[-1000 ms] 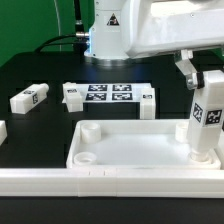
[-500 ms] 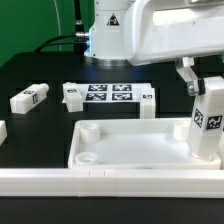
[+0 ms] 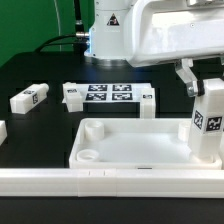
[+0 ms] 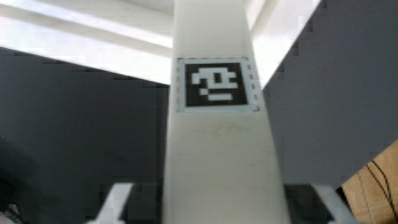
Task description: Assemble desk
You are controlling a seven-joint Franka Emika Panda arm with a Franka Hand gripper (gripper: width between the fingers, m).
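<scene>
The white tabletop (image 3: 76, 145) lies tray-side up at the front, with round sockets (image 3: 88, 157) in its corners. At its corner on the exterior view's right a white tagged leg (image 3: 208, 128) stands upright, its foot in the tray. My gripper (image 3: 203, 84) is shut on the upper part of this leg. In the wrist view the leg (image 4: 221, 110) fills the middle, and my gripper (image 4: 214, 205) has its fingers (image 4: 125, 203) against both sides of it. A second leg (image 3: 30, 98) lies on the black table at the exterior view's left.
The marker board (image 3: 108, 96) lies behind the tabletop, in front of the arm's base (image 3: 108, 30). A long low white rail (image 3: 100, 181) runs along the front edge. Part of another white piece (image 3: 2, 132) shows at the left border.
The held leg has moved down slightly in the tabletop's corner. The tabletop has shifted slightly to the exterior view's right.
</scene>
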